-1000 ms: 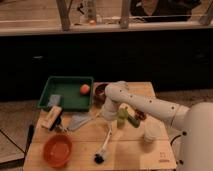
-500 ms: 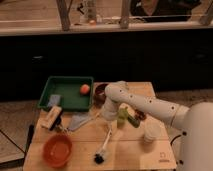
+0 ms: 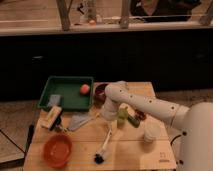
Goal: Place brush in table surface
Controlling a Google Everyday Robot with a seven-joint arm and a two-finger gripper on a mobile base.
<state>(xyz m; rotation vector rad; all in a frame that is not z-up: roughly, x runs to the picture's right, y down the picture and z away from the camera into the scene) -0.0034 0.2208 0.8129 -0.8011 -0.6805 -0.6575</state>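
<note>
Gripper (image 3: 107, 119) hangs at the end of the white arm (image 3: 145, 104), low over the middle of the table surface (image 3: 135, 157); whether it is spread or pressed together cannot be told. Just below it, toward the near edge, the brush (image 3: 104, 145) lies flat on the wood; its white handle slants up toward the gripper and its black bristle head points at the near edge. Whether the gripper touches the handle's upper end cannot be told.

Left of the gripper sits a grey flat object (image 3: 80, 121), and further left a tan block (image 3: 51, 118). Beyond these, up and to the left, is a green tray (image 3: 70, 99) with an orange ball (image 3: 85, 89) in its right corner. Below left of the gripper, near the table's front corner, stands an orange bowl (image 3: 57, 149). Just to the right is a green object (image 3: 122, 116); further right and nearer stands a white cup (image 3: 151, 131). Behind the gripper, beside the tray, is a dark red bowl (image 3: 99, 93).
</note>
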